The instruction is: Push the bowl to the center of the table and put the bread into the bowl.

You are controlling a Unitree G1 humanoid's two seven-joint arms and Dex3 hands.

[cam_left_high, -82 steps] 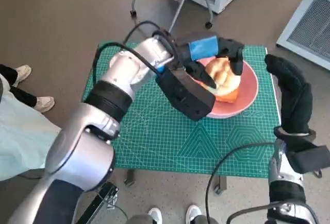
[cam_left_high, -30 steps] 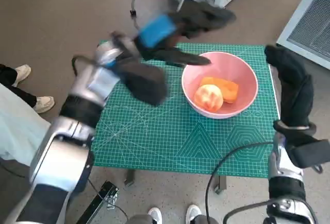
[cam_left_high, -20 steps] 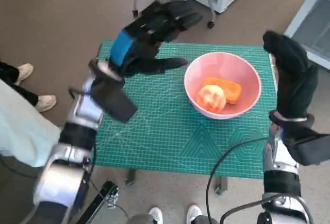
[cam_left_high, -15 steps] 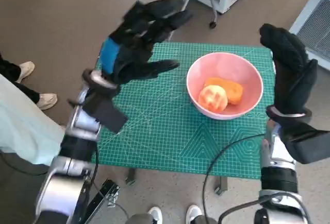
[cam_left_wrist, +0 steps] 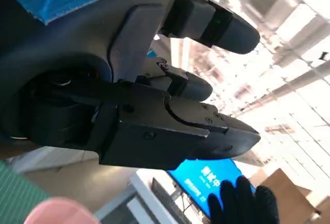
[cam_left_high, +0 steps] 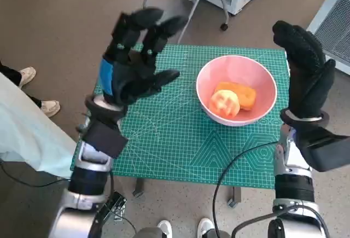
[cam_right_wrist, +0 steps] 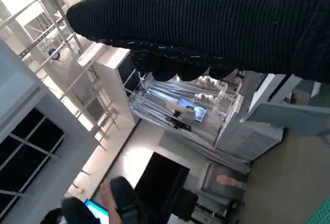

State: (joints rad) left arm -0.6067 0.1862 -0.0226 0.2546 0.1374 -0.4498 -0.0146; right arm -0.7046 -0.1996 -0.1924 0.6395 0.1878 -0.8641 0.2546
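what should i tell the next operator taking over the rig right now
Left hand: raised above the left part of the table, fingers spread, holding nothing.
Right hand: raised at the table's right edge, holding nothing.
The pink bowl sits right of the table's middle, toward the far side. The bread lies inside it, next to an orange piece.
Done: bread is in the bowl.
Left: the bowl looks off-centre; judge whether it needs a push toward the middle.

Left robot hand (cam_left_high: 131, 63) off the bread (cam_left_high: 225, 103), now raised, empty, fingers spread.
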